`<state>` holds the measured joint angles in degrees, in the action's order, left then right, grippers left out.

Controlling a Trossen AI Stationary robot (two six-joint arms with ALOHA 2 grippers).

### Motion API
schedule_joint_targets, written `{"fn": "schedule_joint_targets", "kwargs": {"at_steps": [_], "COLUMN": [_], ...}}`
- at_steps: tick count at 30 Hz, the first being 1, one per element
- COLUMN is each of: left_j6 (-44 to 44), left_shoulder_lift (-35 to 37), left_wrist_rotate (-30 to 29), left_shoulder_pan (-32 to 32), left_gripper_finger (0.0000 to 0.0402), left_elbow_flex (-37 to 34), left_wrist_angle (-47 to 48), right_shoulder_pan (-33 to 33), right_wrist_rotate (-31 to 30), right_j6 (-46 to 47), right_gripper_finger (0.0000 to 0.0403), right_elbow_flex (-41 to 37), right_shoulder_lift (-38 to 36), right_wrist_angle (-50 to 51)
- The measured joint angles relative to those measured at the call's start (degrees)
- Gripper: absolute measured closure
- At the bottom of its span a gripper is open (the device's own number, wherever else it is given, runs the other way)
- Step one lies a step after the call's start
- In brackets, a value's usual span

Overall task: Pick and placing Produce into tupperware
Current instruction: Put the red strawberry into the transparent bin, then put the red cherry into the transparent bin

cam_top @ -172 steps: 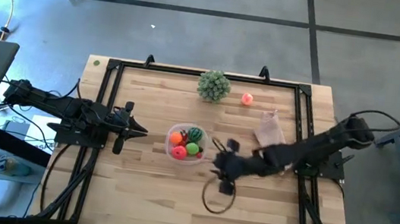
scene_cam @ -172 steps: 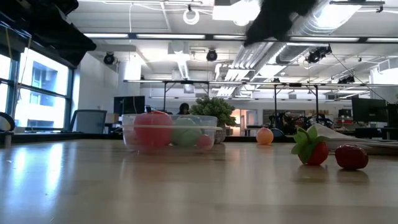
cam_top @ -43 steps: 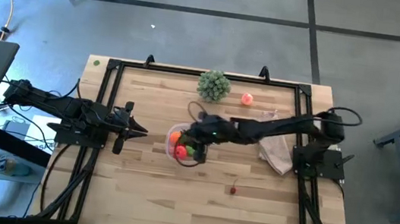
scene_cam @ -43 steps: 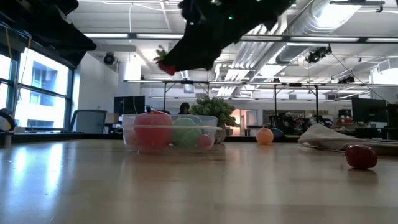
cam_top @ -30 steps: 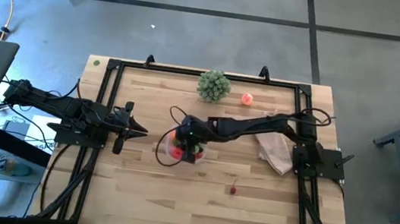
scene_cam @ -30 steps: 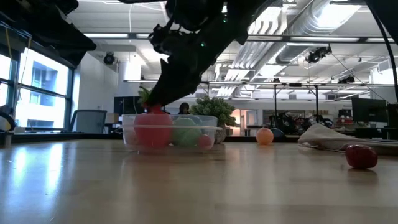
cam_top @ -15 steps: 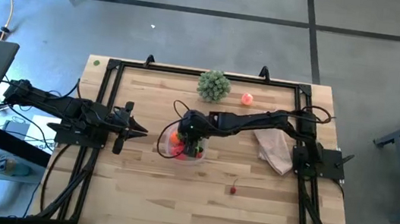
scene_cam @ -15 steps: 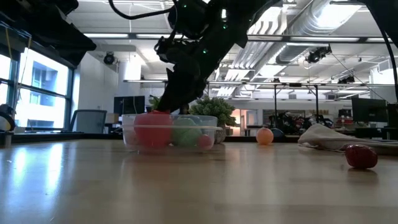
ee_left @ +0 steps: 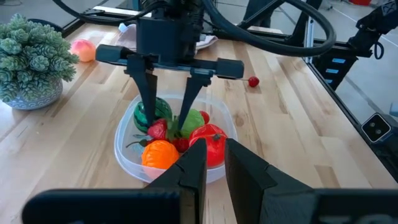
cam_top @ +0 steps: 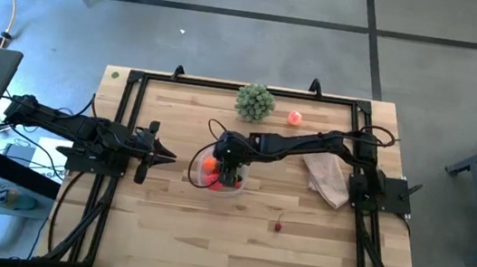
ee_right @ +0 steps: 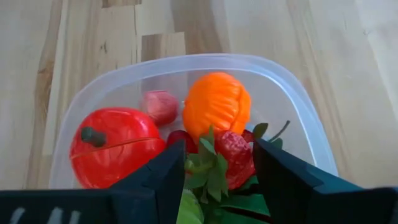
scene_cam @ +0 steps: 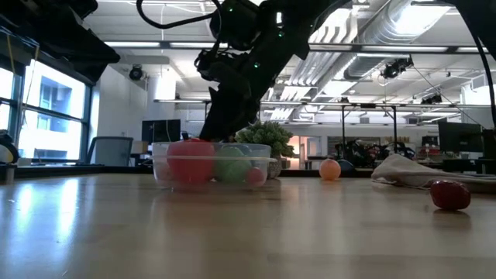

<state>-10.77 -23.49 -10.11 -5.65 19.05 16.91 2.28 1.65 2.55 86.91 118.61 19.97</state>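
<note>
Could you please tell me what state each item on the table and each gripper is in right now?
Clear plastic tupperware: lidless, holding produce.
Red leafy strawberry: in tupperware, between open fingers.
Right gripper: open, inside tupperware.
Left gripper: shut, idle at table's left.
Small red berry: loose on table.

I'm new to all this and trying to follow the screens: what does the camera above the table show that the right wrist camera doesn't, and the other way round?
Only the high view shows the parked left gripper, the bushy green ball, the beige cloth and two loose fruits. Only the right wrist view shows the strawberry between the right gripper's parted fingers, beside the tomato. Both show the tupperware and the orange in it.
</note>
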Motion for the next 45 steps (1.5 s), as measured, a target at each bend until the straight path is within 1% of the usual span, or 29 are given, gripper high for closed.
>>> {"fn": "schedule_joint_targets", "kwargs": {"at_steps": [8, 13, 18, 20, 25, 31, 35, 41, 45], "left_j6": [0.00, -0.02, -0.01, -0.02, 0.00, 0.00, -0.01, 0.00, -0.01], "left_shoulder_lift": [0.00, 0.00, -0.01, -0.02, 0.00, 0.00, 0.00, 0.00, -0.01], "left_wrist_rotate": [0.01, 0.00, 0.01, 0.00, 0.01, 0.01, 0.02, 0.00, 0.02], "left_shoulder_pan": [0.02, 0.02, 0.01, 0.02, 0.01, 0.02, 0.01, 0.02, 0.01], "left_gripper_finger": [0.0355, 0.0355, 0.0355, 0.0355, 0.0355, 0.0355, 0.0355, 0.0355, 0.0355], "left_elbow_flex": [0.01, 0.02, 0.01, 0.02, 0.00, 0.00, 0.00, 0.01, 0.00], "left_wrist_angle": [-0.02, 0.00, -0.01, -0.02, -0.02, 0.00, 0.02, 0.04, 0.02], "right_shoulder_pan": [-0.04, -0.29, -1.65, -2.81, -6.84, -12.93, -17.04, -22.20, -25.78], "right_wrist_rotate": [0.08, 0.13, -0.06, -1.47, -8.85, -15.42, -20.53, -23.16, -24.42], "right_j6": [-1.57, -1.74, -1.55, -1.54, -0.60, 3.55, 7.75, 18.34, 27.75], "right_gripper_finger": [0.0224, 0.0224, 0.0224, 0.0224, 0.0224, 0.0224, 0.0224, 0.0224, 0.0224], "right_elbow_flex": [1.13, 1.92, 1.95, 1.95, 1.95, 1.93, -0.07, -7.82, -14.69], "right_shoulder_lift": [-0.85, -3.65, -8.21, -10.04, -13.87, -15.62, -16.21, -19.04, -23.08], "right_wrist_angle": [1.62, 4.49, 8.55, 10.63, 16.62, 22.98, 26.52, 28.32, 27.91]}}
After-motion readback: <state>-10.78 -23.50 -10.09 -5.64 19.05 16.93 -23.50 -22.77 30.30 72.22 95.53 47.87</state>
